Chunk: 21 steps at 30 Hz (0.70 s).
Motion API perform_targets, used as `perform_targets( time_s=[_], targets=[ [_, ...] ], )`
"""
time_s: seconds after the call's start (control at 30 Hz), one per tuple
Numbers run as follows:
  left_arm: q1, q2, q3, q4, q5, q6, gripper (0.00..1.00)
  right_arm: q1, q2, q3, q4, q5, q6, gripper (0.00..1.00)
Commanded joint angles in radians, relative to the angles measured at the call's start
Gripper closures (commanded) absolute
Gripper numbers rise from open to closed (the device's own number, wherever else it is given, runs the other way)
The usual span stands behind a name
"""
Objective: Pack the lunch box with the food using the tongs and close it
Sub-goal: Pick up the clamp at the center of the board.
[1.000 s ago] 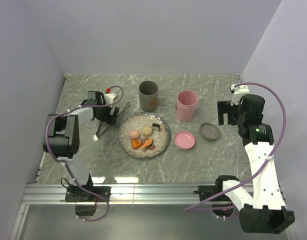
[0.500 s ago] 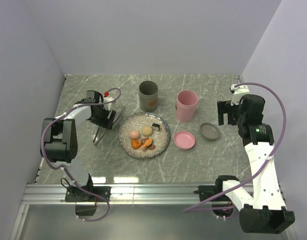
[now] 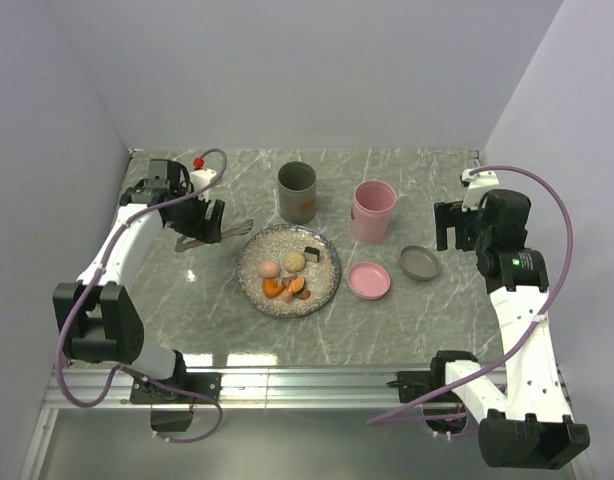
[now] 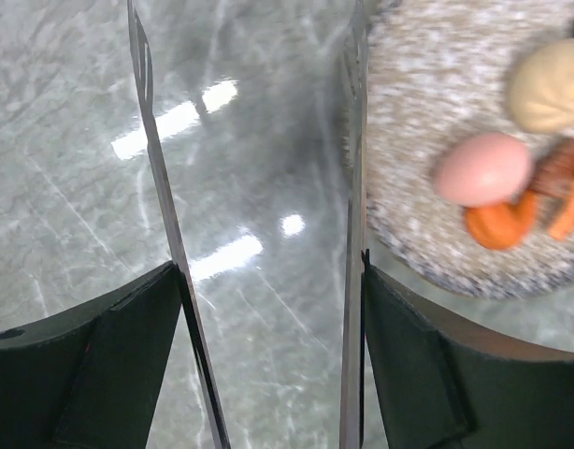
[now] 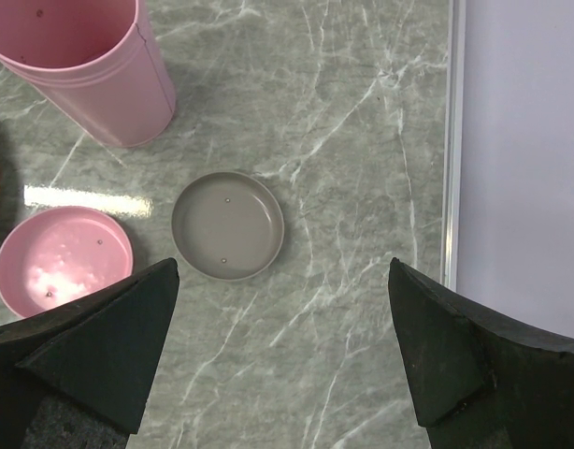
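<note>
Now that the left gripper [image 4: 268, 374] has taken the thin grey metal tongs [image 4: 354, 206] up off the marble counter [image 4: 259, 140], with its jaws set wide and one tong arm braced on each finger, the tool points at the speckled silver-grey round plate [image 4: 408, 140] holding the small bite-size food [image 4: 481, 168], so picking can likely start. Right gripper [image 5: 279, 281] hangs spread and empty above the flat grey round lid [image 5: 227, 224]. Tong tips and hinge are cut off, and the top view is too small to confirm the hold.
</note>
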Motion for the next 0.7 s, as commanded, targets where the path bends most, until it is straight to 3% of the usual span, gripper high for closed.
perform_targets(
  time_s=[0.0, 0.33, 0.53, 0.67],
  targets=[
    [0.000, -0.089, 0.046, -0.083, 0.101, 0.003, 0.19, -0.001, -0.023, 0.030, 0.010, -0.007, 0.003, 0.00],
    [0.000, -0.231, 0.039, -0.202, 0.280, 0.083, 0.24, -0.001, -0.027, 0.043, 0.001, -0.059, 0.009, 0.00],
    [-0.008, -0.271, 0.058, -0.273, 0.383, 0.120, 0.26, 0.032, -0.063, 0.080, 0.013, -0.431, 0.002, 0.00],
    [-0.020, -0.291, 0.075, -0.306, 0.442, 0.103, 0.27, 0.163, 0.037, 0.198, 0.021, -0.473, -0.003, 0.00]
  ],
)
